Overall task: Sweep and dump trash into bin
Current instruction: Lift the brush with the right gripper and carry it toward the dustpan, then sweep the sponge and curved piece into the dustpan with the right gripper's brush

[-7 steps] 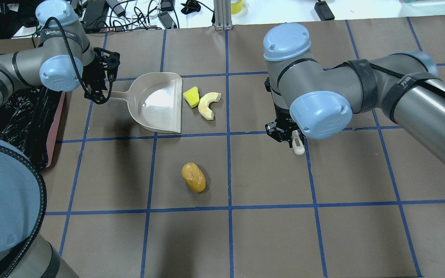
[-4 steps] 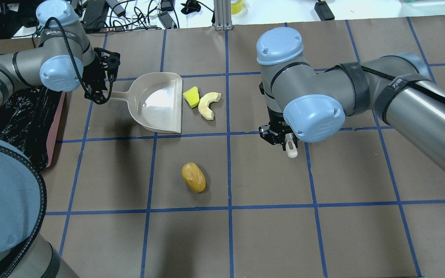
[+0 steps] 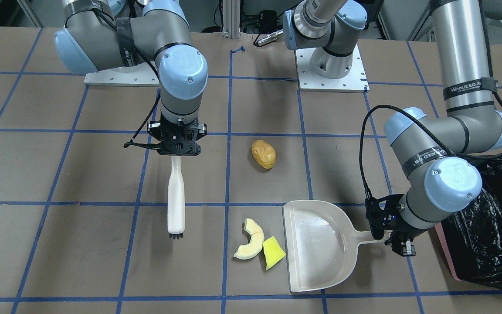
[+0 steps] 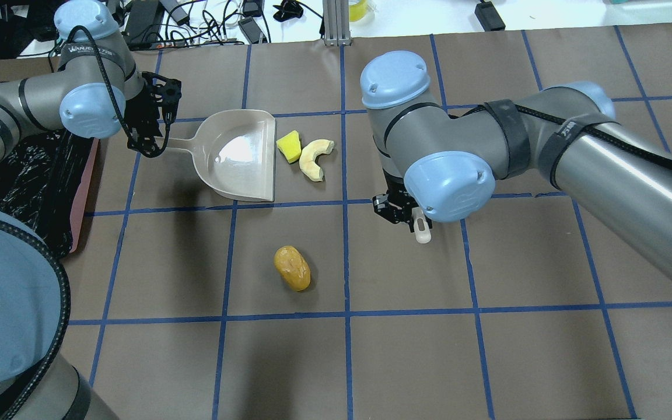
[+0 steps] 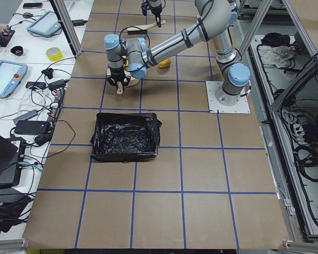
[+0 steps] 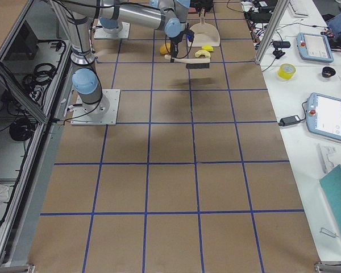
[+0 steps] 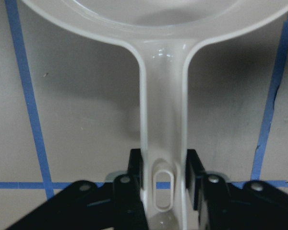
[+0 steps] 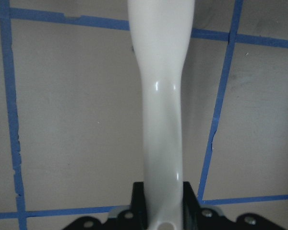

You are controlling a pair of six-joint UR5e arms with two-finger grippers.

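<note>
Lengthwise, the potato lump (image 4: 292, 268) points roughly toward the dustpan (image 4: 241, 169).

Brown-papered bench (image 4: 406, 350), blue tape grid. On it: beige dustpan (image 4: 237, 157); yellow wedge (image 4: 289, 146) and pale rind slice (image 4: 314, 158) side by side just off its open edge. Golden-brown lump (image 4: 292, 268) apart, nearer the robot. At the left end, pink bin (image 4: 85, 195), black-lined.

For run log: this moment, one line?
left gripper grips beige plastic dustpan | right gripper grips white brush | unswept: golden-brown lump, pale rind, yellow wedge
</note>
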